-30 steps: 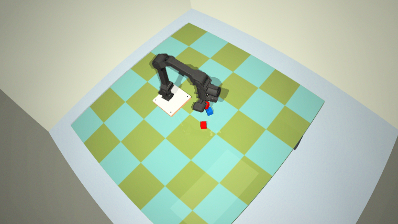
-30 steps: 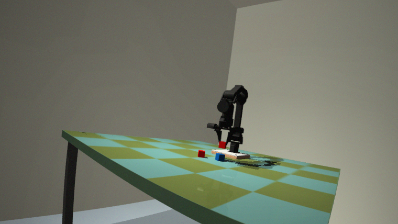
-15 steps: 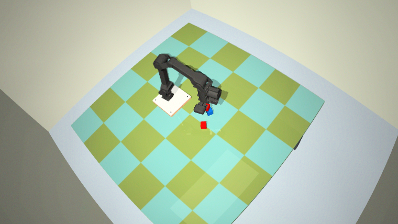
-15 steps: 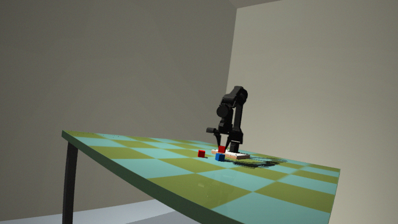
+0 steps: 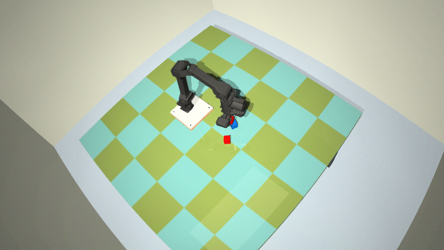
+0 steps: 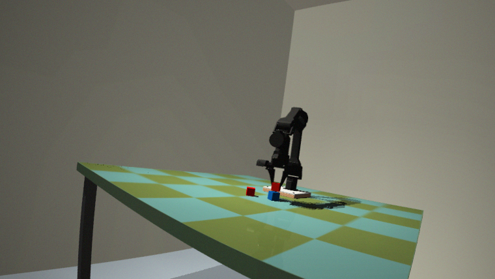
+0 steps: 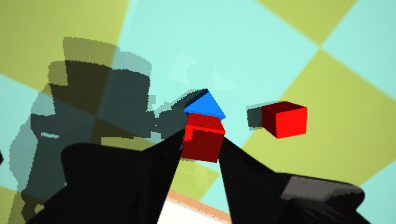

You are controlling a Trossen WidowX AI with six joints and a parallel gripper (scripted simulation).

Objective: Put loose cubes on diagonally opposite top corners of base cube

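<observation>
The blue base cube point(image 5: 234, 124) point(image 6: 273, 195) point(image 7: 205, 105) sits on the checkered table. My gripper point(image 6: 277, 184) point(image 7: 202, 136) points down and is shut on one red cube point(image 5: 232, 120) point(image 6: 275, 186) point(image 7: 202, 145). In the exterior view this cube appears directly above the blue cube. In the wrist view it covers part of the blue cube. Whether the two touch cannot be told. The other red cube point(image 5: 226, 139) point(image 6: 250, 191) point(image 7: 291, 122) lies on the table to one side, apart from the blue cube.
The arm's white base plate point(image 5: 198, 114) point(image 6: 305, 195) point(image 7: 177, 210) stands on the checkered table point(image 5: 198, 167) point(image 6: 242, 206) behind the held cube, as seen from the exterior view. The arm casts a dark shadow beside the blue cube.
</observation>
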